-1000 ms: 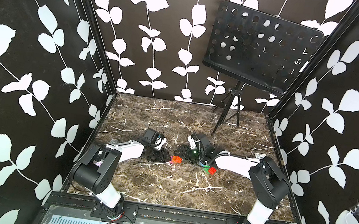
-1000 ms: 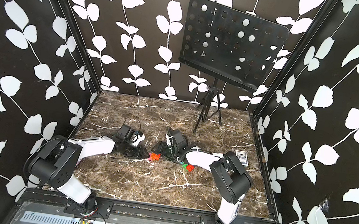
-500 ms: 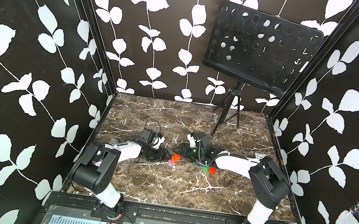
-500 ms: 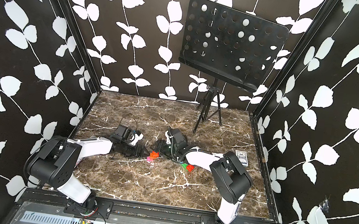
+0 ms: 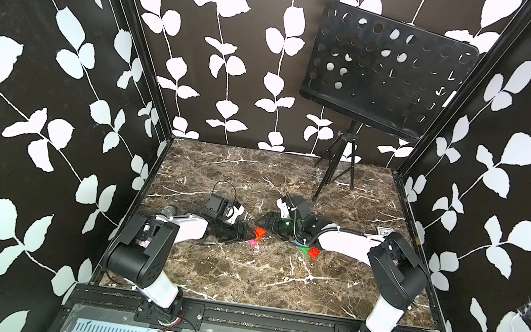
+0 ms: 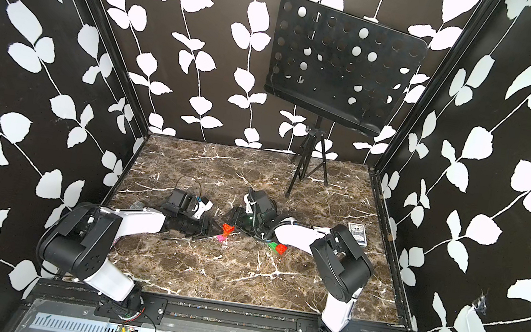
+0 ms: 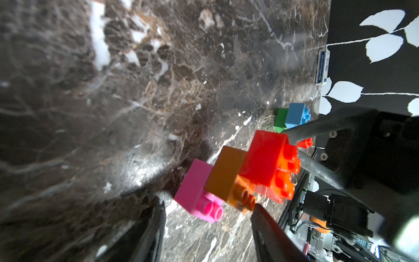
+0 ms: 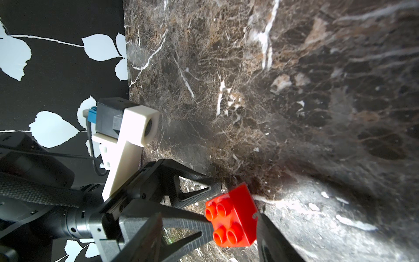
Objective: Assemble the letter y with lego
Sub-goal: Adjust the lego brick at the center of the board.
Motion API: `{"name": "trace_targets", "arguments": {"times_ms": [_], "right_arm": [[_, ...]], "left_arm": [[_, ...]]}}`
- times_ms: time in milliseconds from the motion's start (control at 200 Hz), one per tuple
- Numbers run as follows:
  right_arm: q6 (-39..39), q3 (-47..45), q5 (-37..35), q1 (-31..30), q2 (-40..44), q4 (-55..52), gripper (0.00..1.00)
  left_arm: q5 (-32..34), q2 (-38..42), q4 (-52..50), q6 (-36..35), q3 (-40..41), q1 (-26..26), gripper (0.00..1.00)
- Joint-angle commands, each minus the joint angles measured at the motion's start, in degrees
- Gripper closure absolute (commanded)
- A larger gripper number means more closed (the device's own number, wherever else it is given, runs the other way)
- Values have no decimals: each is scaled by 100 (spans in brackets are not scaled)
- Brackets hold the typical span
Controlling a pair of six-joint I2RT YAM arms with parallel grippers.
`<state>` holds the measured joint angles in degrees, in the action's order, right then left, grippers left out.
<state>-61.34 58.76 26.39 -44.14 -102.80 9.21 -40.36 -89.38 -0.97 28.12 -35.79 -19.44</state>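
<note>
Veined marble (image 5: 241,276) | right tool (image 8: 208,215) open at studded red brick (image 8: 235,211) | left tool (image 7: 208,204) straddling pink-orange bricks (image 7: 210,181), grip unclear

The near half of the marble floor (image 5: 241,276) lies bare and open to a pass, as does the far floor left of the music stand (image 5: 386,74). The middle is crowded: the left gripper (image 7: 208,203) and the right gripper (image 7: 292,143) meet tip to tip around the red brick (image 5: 260,233), orange brick (image 7: 226,174) and pink brick (image 5: 252,242), with a cluster of green, blue and red bricks (image 5: 313,252) just beside the right arm (image 5: 344,245). The stand's 3 legs and a card box (image 6: 356,234) near the right wall (image 5: 503,172) block the far right.
</note>
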Motion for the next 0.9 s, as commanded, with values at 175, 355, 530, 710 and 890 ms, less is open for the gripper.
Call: {"name": "trace_targets", "arguments": {"times_ms": [175, 355, 530, 710, 890], "right_arm": [[-97, -94, -10, -42, 103, 147, 36], [-56, -100, 15, -42, 85, 86, 35], [52, 81, 129, -42, -105, -25, 35], [105, 184, 234, -43, -247, -33, 35], [79, 125, 211, -49, -183, 14, 35]], "left_arm": [[317, -26, -295, -287, 92, 6, 43], [424, -40, -417, -474, -7, 10, 44], [493, 26, -508, -576, -33, 12, 44], [538, 70, -588, -649, -77, 11, 44], [538, 156, -645, -670, -162, 11, 42]]}}
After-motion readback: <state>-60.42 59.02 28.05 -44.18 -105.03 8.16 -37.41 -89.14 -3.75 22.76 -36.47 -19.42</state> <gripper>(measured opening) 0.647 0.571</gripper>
